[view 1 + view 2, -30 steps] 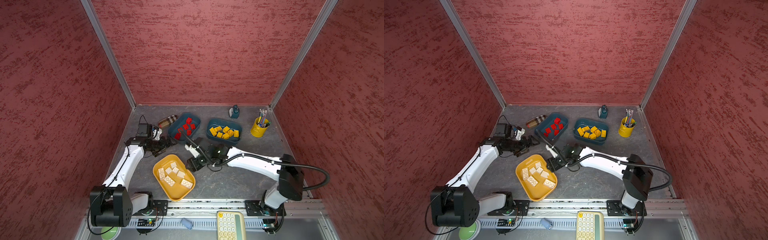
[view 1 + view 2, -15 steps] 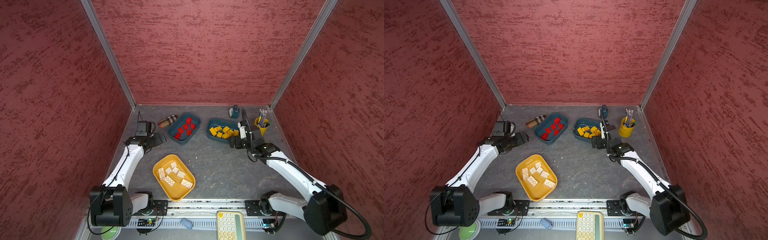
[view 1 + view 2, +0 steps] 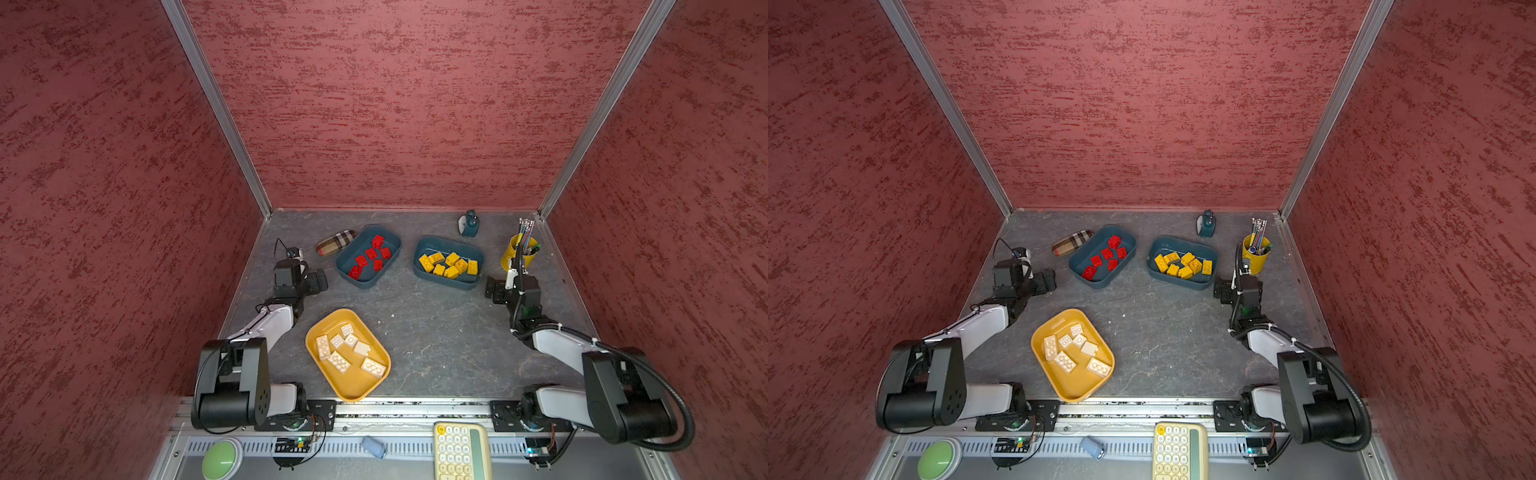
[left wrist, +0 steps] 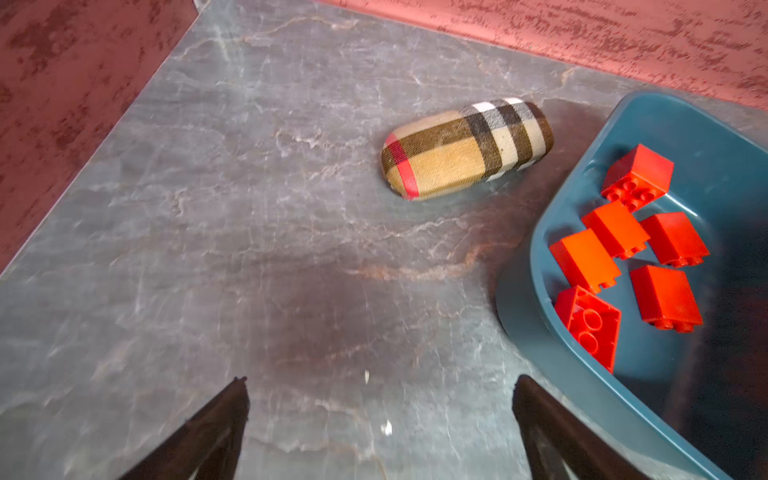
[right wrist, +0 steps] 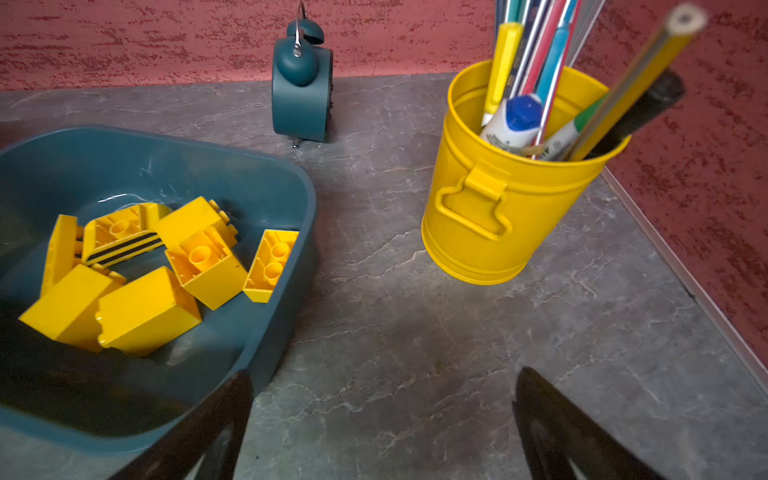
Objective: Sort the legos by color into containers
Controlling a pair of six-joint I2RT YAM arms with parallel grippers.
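Black-fingered left tool [image 4: 380, 380] and right tool [image 5: 384, 374] both stand spread wide, gripping nothing, over the grey tabletop [image 4: 291, 249].

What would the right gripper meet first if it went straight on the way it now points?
Probably the bare tabletop: the right gripper, jaws open, aims into the gap between the teal tray and the pen cup. Depth is unclear.

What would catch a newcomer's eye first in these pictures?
The bright bricks sorted by color: red legos in the left teal tray and yellow legos in the right teal tray, side by side near the back wall, and white legos in the mustard tray at the front. Both the left pincer and the right pincer stand open and empty.
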